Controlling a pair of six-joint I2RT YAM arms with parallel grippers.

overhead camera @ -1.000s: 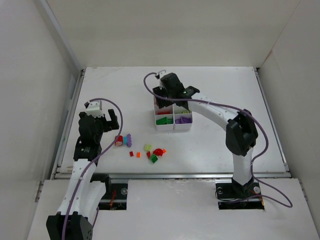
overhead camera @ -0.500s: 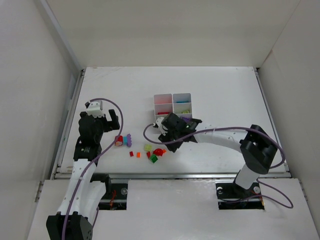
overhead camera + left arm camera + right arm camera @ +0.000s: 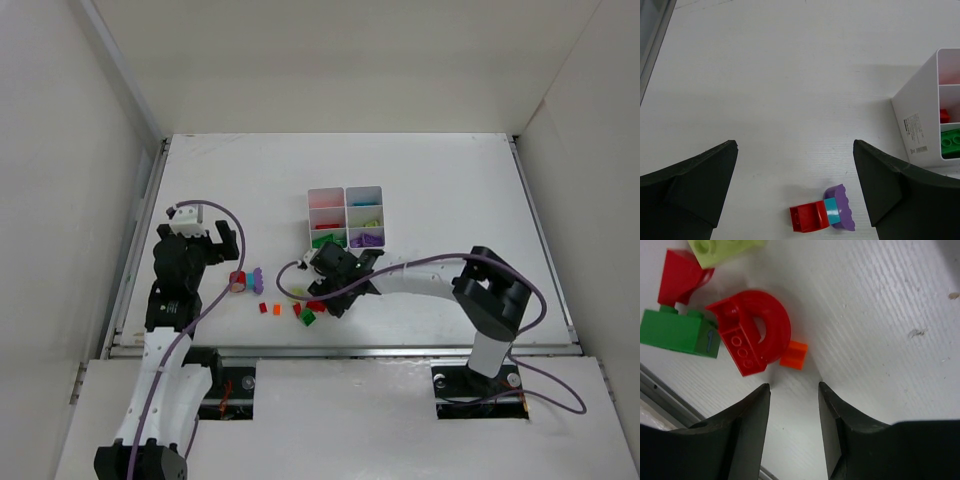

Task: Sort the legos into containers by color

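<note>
The white six-compartment tray (image 3: 346, 188) holds red, green, yellow-green and purple legos; its corner shows in the left wrist view (image 3: 920, 115). Loose legos lie in front of it: a red-cyan-purple cluster (image 3: 245, 280) (image 3: 822, 215), a red arch (image 3: 318, 304) (image 3: 757, 330), a green brick (image 3: 680, 332), a yellow-green brick (image 3: 722, 249), a red piece (image 3: 682, 275) and a tiny orange bit (image 3: 793, 354). My right gripper (image 3: 325, 298) (image 3: 794, 385) is low over the table, narrowly open and empty, tips just short of the orange bit. My left gripper (image 3: 212, 245) (image 3: 794, 145) is wide open and empty above the cluster.
A tiny red bit (image 3: 263, 308) and an orange bit (image 3: 277, 310) lie between the cluster and the pile. The table's front edge rail (image 3: 340, 350) runs just below the pile. White walls enclose the table on three sides.
My right arm swung from over the tray down to the loose pile and settled its tips by the red arch. My left arm barely shifted.
</note>
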